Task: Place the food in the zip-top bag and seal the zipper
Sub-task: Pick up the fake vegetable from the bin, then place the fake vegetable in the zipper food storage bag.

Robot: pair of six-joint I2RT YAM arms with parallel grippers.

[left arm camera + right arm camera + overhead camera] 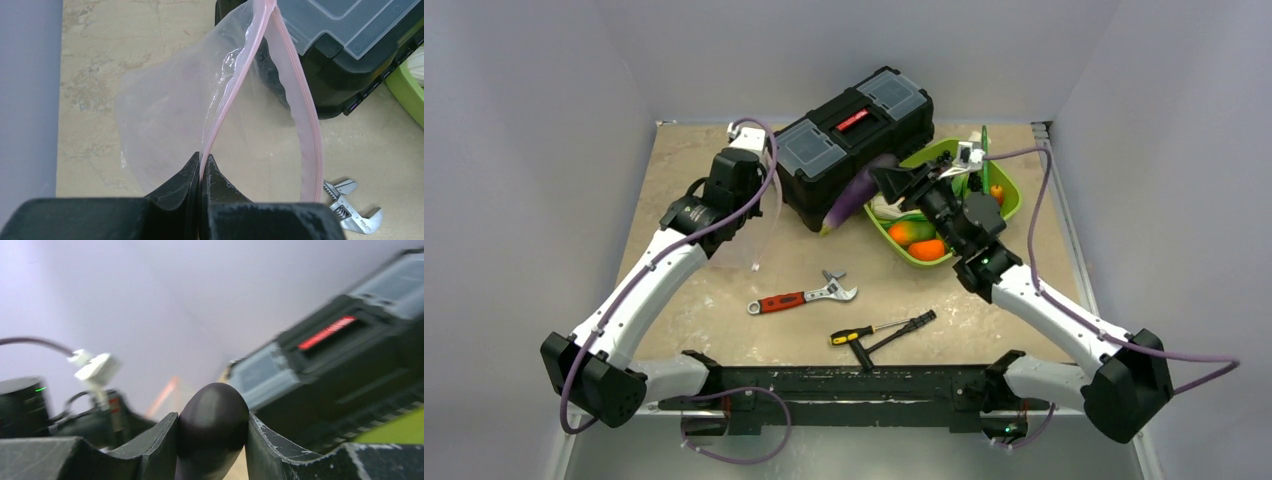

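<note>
My left gripper (pixel 201 159) is shut on the pink zipper strip (pixel 230 95) of the clear zip-top bag (pixel 165 110) and holds it up with its mouth gaping; the bag hangs faintly beside the left wrist in the top view (pixel 759 235). My right gripper (pixel 212 420) is shut on the dark purple piece (pixel 212 425), a long eggplant shape (pixel 852 195) held in the air in front of the toolbox. Orange and red-green fruits (pixel 914 238) lie in the lime-green tray (pixel 1012 205).
A black toolbox (pixel 854 140) stands at the back centre, between the arms. A red-handled wrench (pixel 802 296), a screwdriver and a black T-shaped tool lie on the table near the front. The tray sits at the right behind my right arm.
</note>
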